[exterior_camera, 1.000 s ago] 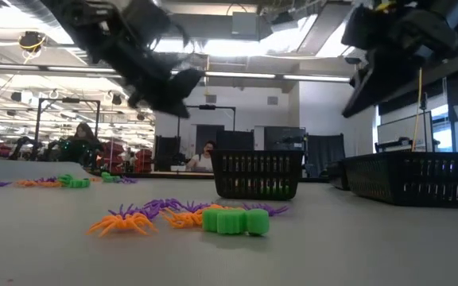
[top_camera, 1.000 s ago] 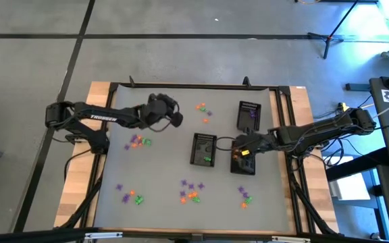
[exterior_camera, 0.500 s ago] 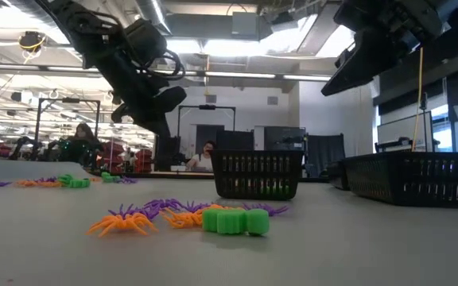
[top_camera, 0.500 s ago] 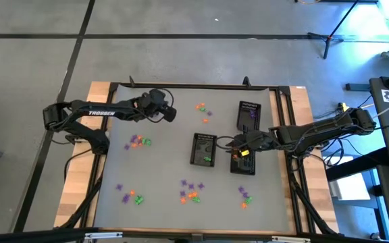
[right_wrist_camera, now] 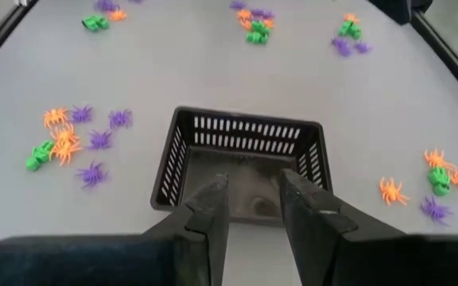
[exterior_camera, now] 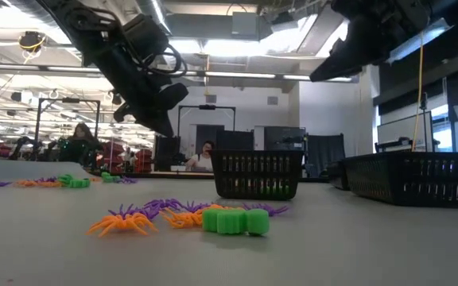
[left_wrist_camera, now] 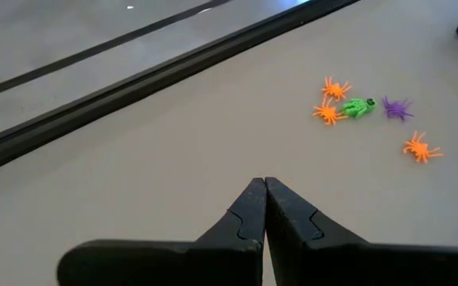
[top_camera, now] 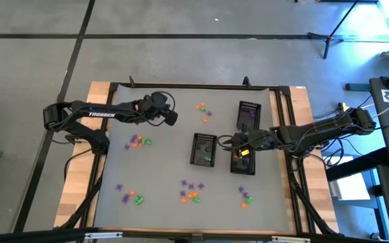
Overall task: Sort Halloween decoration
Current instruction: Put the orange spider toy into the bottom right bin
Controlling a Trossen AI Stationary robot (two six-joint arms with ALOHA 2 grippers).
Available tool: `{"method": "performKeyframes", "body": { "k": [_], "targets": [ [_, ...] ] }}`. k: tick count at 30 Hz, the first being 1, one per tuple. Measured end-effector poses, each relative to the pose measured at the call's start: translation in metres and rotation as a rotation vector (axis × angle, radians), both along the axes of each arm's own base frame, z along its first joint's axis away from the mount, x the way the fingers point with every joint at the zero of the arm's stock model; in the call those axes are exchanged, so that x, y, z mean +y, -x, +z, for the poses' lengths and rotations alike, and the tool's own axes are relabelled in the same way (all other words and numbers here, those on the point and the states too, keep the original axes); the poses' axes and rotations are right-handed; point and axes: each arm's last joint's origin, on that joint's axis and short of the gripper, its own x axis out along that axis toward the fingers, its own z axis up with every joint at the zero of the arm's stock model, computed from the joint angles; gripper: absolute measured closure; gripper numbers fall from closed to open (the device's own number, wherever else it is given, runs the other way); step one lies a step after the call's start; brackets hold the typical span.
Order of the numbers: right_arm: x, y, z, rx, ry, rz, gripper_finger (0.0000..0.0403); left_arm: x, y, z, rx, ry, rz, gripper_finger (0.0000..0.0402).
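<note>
From above, the grey table (top_camera: 161, 169) carries three black mesh baskets: one near the centre (top_camera: 203, 149), one toward 3 o'clock (top_camera: 243, 162) and one toward 1 o'clock (top_camera: 249, 115).

The Halloween decoration lies in loose clusters of orange, green and purple pieces, several shaped like spiders. One cluster sits at 12 o'clock (top_camera: 202, 111), one at 9 o'clock (top_camera: 139, 141), one at 7 o'clock (top_camera: 130, 196), one at 6 o'clock (top_camera: 190, 191) and one at 5 o'clock (top_camera: 244, 196). Green shows inside the central basket and purple inside the 1 o'clock basket; something orange or yellow appears in the 3 o'clock basket, though the arm partly hides it.

The left claw (left_wrist_camera: 264, 187) is clenched with nothing between its fingers, above bare table toward 11 o'clock, well apart from the 12 o'clock cluster (left_wrist_camera: 359, 111).

The right claw (right_wrist_camera: 251, 189) hangs between the central and 3 o'clock baskets, its fingers parted and nothing visible between them. Its wrist view looks down into the central basket (right_wrist_camera: 241, 163).
</note>
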Motion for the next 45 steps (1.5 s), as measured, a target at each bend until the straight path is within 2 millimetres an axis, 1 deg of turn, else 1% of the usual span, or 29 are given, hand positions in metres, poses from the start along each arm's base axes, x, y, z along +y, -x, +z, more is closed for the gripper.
{"method": "performKeyframes", "body": {
  "k": [5,30,35,41,43,45],
  "targets": [
    [0.000,0.000,0.001,-0.009,0.011,0.007,0.0292,-0.003,-0.001,0.000,0.000,0.000,-0.012,0.0401],
    [0.000,0.000,0.001,-0.007,0.013,0.008,0.0292,-0.002,0.000,0.000,0.021,-0.035,0.029,0.0401],
    [0.000,0.000,0.001,-0.007,0.012,0.008,0.0292,-0.001,0.001,-0.001,0.081,-0.072,-0.009,0.0401],
    [0.000,0.000,0.001,-0.007,0.012,0.007,0.0292,0.002,0.007,-0.005,0.153,-0.056,-0.012,0.0401],
    [0.000,0.000,0.001,-0.007,0.012,0.007,0.0292,0.004,0.010,-0.007,0.185,-0.041,-0.004,0.0395],
    [0.000,0.000,0.001,-0.007,0.012,0.007,0.0292,0.005,0.013,-0.009,0.214,-0.027,0.003,0.0380]
  ]
}}
